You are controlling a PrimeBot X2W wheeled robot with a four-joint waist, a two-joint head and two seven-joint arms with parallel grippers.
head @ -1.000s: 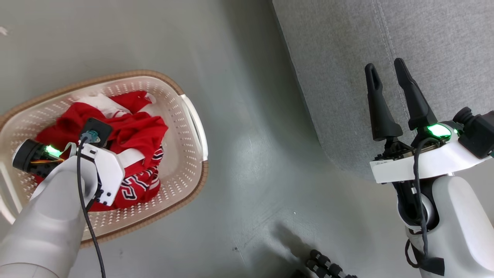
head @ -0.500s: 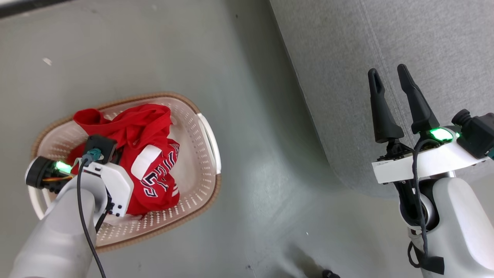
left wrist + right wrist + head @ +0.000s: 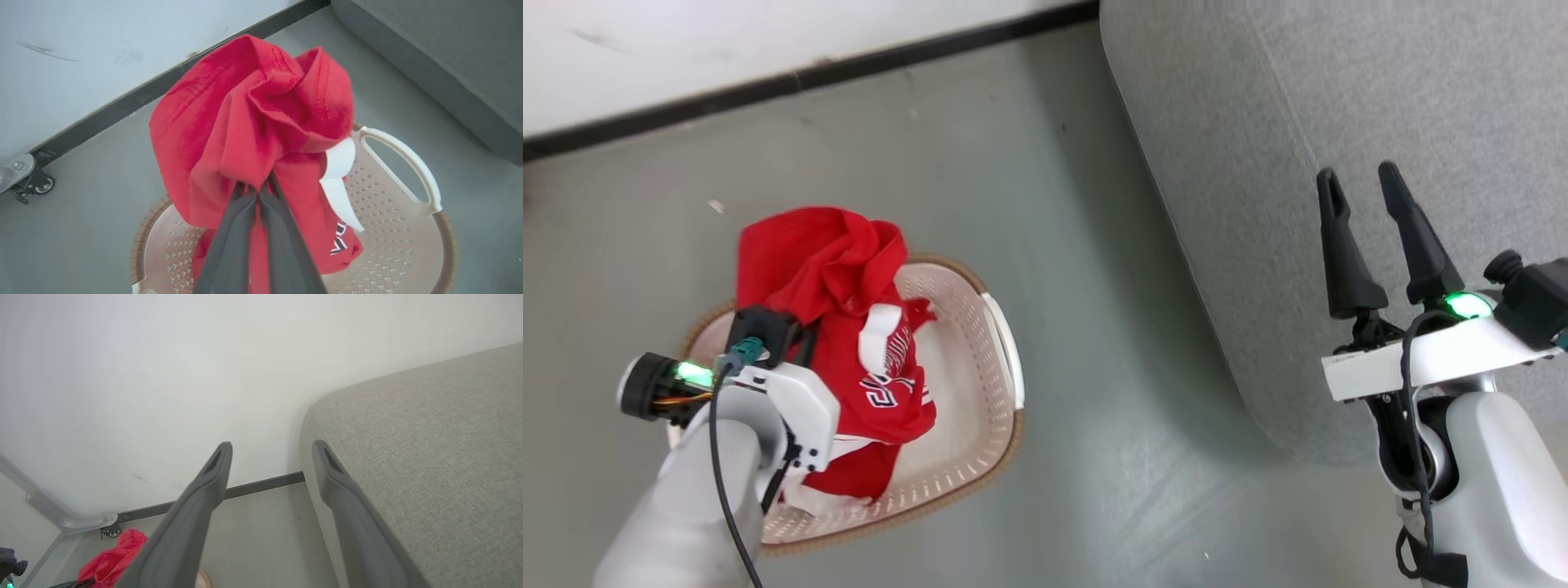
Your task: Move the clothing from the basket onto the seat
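**Left gripper** (image 3: 258, 188): clenched on a bunch of the clothing (image 3: 245, 114), with the fold pinched near my fingertips.

**Clothing:** raised above the basket (image 3: 980, 408). The upper folds spill over my fingers and the numbered part hangs down inside the basket walls. A white-trimmed hem lies on the basket bottom. I cannot tell whether it is a second garment or the tail of the same load.

**Right gripper** (image 3: 1357, 173): released, fingers spread, empty, poised over the edge of the seat (image 3: 1380, 82).

**Seat:** well apart from the basket, across bare floor (image 3: 1094, 327).

**Assessment:** the step in hand is lift and carry.
- Raise until the lowest hem clears the rim, so the light basket is not dragged or tipped.
- Then swing right with a firm pinch, since the grip looks shallow and the load lopsided.
- Let go only well inside the seat edge.
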